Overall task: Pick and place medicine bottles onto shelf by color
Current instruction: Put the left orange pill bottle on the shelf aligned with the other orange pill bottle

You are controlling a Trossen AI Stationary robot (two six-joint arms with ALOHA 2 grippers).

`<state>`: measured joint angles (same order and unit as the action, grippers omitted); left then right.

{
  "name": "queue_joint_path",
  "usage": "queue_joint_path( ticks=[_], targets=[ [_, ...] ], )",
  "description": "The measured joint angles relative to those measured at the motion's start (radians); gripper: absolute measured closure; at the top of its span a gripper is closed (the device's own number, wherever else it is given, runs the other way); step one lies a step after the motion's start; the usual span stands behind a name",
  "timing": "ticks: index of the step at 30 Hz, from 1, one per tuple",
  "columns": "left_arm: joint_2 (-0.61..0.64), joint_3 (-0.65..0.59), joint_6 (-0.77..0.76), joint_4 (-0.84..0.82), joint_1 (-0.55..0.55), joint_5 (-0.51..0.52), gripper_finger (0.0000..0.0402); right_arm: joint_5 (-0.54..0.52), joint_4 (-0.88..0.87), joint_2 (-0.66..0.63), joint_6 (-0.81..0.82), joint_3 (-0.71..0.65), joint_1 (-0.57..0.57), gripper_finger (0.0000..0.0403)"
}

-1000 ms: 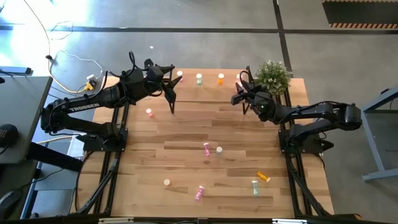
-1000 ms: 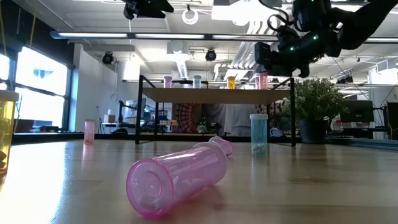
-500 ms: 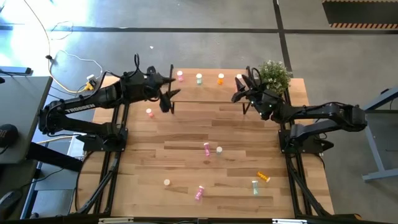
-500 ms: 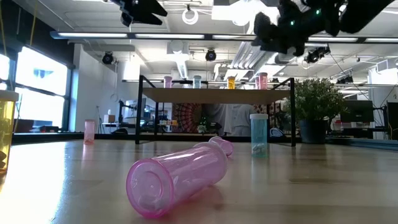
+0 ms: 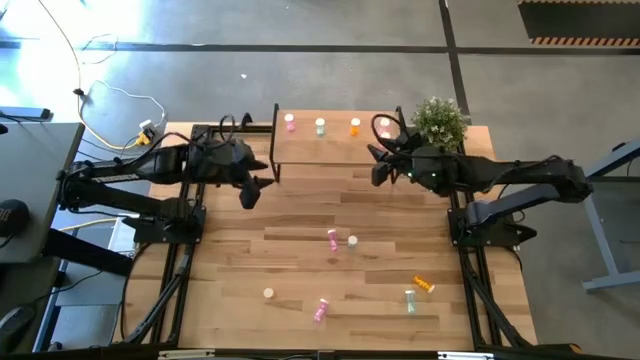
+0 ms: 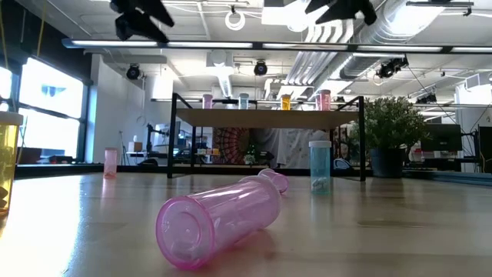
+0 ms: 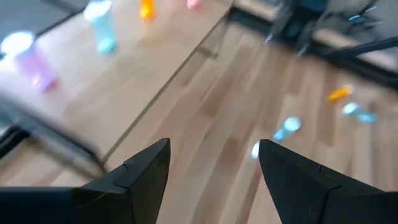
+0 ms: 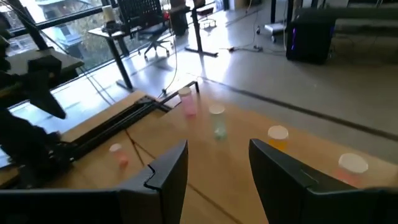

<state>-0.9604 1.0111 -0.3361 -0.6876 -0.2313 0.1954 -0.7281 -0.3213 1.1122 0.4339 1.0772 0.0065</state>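
The shelf [image 5: 335, 145] stands at the table's far edge. On it stand a pink bottle [image 5: 290, 122], a pale green one [image 5: 320, 125], an orange one [image 5: 354, 125] and two salmon-pink ones [image 5: 383, 125]. Four of them also show in the right wrist view, starting with the pink one [image 8: 186, 102]. My left gripper [image 5: 250, 190] hangs open and empty in front of the shelf's left end. My right gripper [image 5: 378, 170] hangs open and empty above the shelf's right front corner. Several more bottles lie or stand on the table, among them a pink one on its side [image 6: 219, 219] and an upright green one [image 6: 319, 165].
A potted plant [image 5: 440, 120] stands at the far right corner beside the shelf. Loose bottles sit mid-table [image 5: 331, 238], [image 5: 352, 240] and near the front edge [image 5: 268, 293], [image 5: 320, 310], [image 5: 409, 300], [image 5: 424, 285]. A small pink bottle [image 8: 118, 155] stands left of the shelf.
My left gripper has drawn back from above the shelf's left end toward the table's left and near edges. My right gripper has risen and shifted slightly toward the near edge, away from the salmon-pink bottles. The bottles have stayed put.
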Motion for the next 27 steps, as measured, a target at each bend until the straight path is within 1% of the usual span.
queue_joint_path(
  ticks=[3,5,10,14,21,24,27],
  targets=[
    [0.0,0.0,-0.072,-0.083,0.048,0.084,0.0167,0.0,-0.138,0.0,0.057,0.087,0.024,0.0242],
    [0.0,0.0,-0.115,-0.119,0.08,0.121,0.0167,0.0,-0.188,0.0,0.059,0.134,0.033,0.0242],
    [0.0,0.0,-0.306,-0.166,0.161,0.125,0.0167,0.008,-0.305,0.0,0.065,0.237,0.034,0.0242],
    [-0.022,-0.002,-0.482,-0.166,0.268,0.124,0.0167,0.023,-0.399,0.0,0.062,0.304,0.033,0.0242],
    [-0.128,-0.002,-0.502,-0.162,0.53,0.172,0.0167,0.068,-0.594,0.0,0.065,0.407,0.033,0.0242],
    [-0.191,-0.002,-0.503,-0.161,0.621,0.179,0.0167,0.082,-0.64,0.0,0.059,0.429,0.033,0.0242],
    [-0.253,-0.002,-0.519,-0.135,0.694,0.182,0.0167,0.087,-0.647,-0.001,0.051,0.436,0.033,0.0242]
  ],
)
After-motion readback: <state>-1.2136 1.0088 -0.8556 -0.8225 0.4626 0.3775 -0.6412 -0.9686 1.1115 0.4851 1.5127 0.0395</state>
